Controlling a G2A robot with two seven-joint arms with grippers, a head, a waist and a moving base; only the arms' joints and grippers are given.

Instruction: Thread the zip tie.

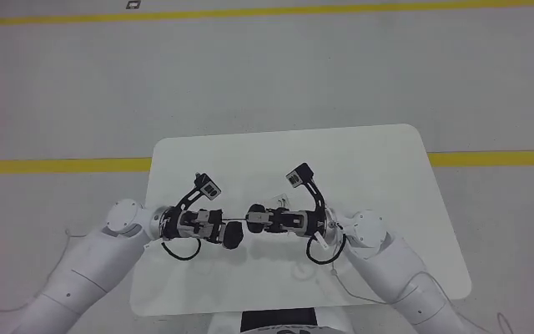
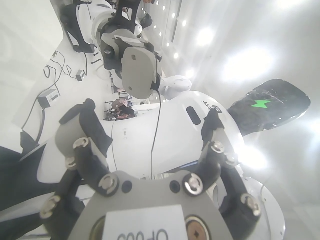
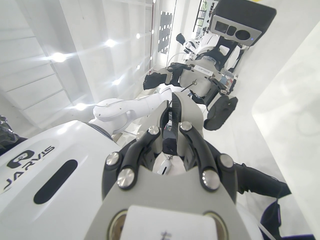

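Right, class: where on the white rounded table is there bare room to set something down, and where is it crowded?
Bare: the far strip of the white rounded table beyond both arms, corners included. Crowded: the near middle, where the left gripper and right gripper meet at the thin black zip tie.

The white table (image 1: 350,159) — rounded at its corners — stands on a grey floor (image 1: 250,75). A yellow floor line (image 1: 75,164) meets the table at both sides; a second yellow line (image 1: 250,12) runs well beyond it.

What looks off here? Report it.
Nothing spilled or broken. One oddity: the zip tie, pinched in the right gripper, runs between the open fingers of the left gripper, which grips nothing.
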